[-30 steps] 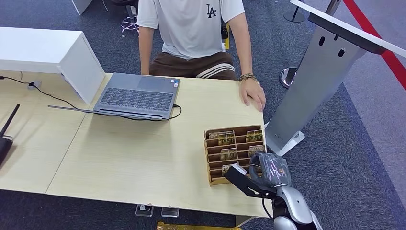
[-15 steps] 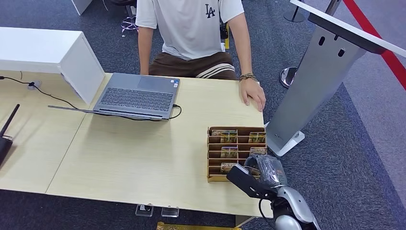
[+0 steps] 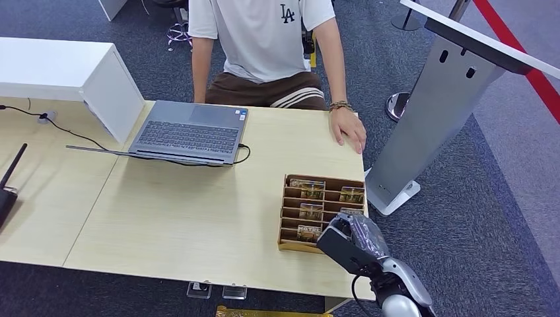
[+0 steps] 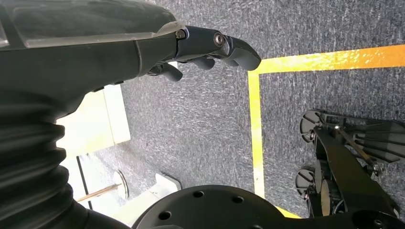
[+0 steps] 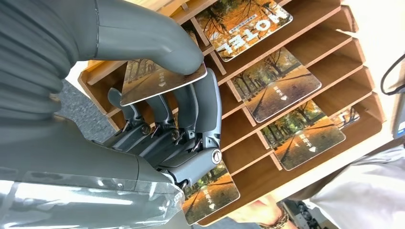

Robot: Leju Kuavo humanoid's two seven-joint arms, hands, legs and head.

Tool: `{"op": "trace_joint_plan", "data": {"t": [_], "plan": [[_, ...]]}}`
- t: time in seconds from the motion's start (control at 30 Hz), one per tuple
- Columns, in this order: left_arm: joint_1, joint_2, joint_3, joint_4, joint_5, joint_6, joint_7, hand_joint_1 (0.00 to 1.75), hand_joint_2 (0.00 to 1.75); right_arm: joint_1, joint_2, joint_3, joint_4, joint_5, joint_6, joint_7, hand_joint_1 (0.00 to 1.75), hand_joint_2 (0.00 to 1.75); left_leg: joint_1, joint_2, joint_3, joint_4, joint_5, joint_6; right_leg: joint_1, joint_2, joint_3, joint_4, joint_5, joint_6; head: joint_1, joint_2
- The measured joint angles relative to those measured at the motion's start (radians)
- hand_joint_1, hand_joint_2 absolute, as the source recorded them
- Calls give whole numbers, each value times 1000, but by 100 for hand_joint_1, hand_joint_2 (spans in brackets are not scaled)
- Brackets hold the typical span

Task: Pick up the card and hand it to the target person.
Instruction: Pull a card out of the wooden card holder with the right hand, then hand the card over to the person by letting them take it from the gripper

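Our right robot hand pinches a card by thumb at the rack; we should lift it straight clear, gripping firmly.

- The table is viewed from high on the body, forward and down.
- The wooden card rack is seen closely from the right wrist; it is shared with the head view.
- The floor is faced from the left wrist.

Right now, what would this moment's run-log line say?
phase: card pickup | right hand: pinching card at wooden rack | left hand: hanging, holds nothing | person's hand: resting on table | handover: not yet
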Motion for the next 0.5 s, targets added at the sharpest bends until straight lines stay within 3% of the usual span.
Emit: {"op": "trace_joint_plan", "data": {"t": [0.3,0.5], "plan": [[0,1,1,0,13,5,1,0,175,-1,-2,10,-52,75,-96,0,150,175,0,0,0,0,0,0,0,0,0,0,0,0,0,0],[1,2,1,0,16,7,-2,0,175,4,-3,10,-157,124,-210,-86,150,175,0,0,0,0,0,0,0,0,0,0,0,0,0,0]]}}
